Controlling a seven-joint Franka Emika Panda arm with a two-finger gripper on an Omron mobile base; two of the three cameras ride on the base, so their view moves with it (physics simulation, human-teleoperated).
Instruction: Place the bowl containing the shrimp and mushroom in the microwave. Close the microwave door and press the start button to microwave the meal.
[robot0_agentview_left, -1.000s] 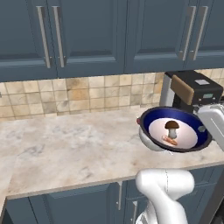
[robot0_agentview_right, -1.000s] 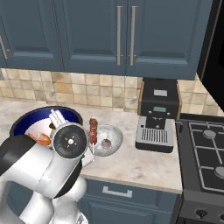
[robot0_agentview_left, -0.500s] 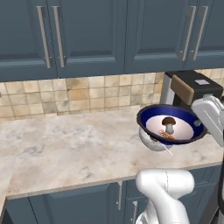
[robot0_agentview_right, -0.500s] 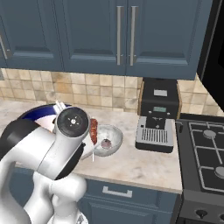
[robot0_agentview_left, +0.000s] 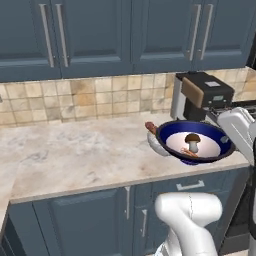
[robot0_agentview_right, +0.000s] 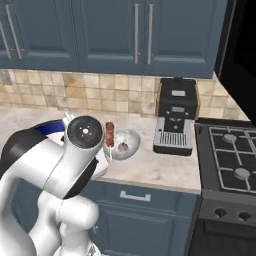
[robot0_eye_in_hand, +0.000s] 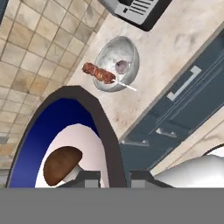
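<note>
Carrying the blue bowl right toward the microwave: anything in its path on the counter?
Yes: the grey skewer bowl sits just beyond the blue bowl, and the coffee machine stands further right, before the stove. Lifting should clear them.

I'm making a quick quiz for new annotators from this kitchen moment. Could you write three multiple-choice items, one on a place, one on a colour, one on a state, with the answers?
1. Where is the mushroom?
A. In the blue bowl
B. In the grey bowl
C. On the stove

2. What colour is the outside of the bowl that the claw grips?
A. Pale grey
B. Dark blue
C. Red

3. How is the blue bowl placed?
A. Flat on the counter
B. Lifted off the counter, held by its rim
C. Upside down

Answers: 1 A, the brown cap sits on its white inside. 2 B, the wall is dark blue. 3 B, the fingers pinch the rim and the bowl hangs at the counter's front edge.
</note>
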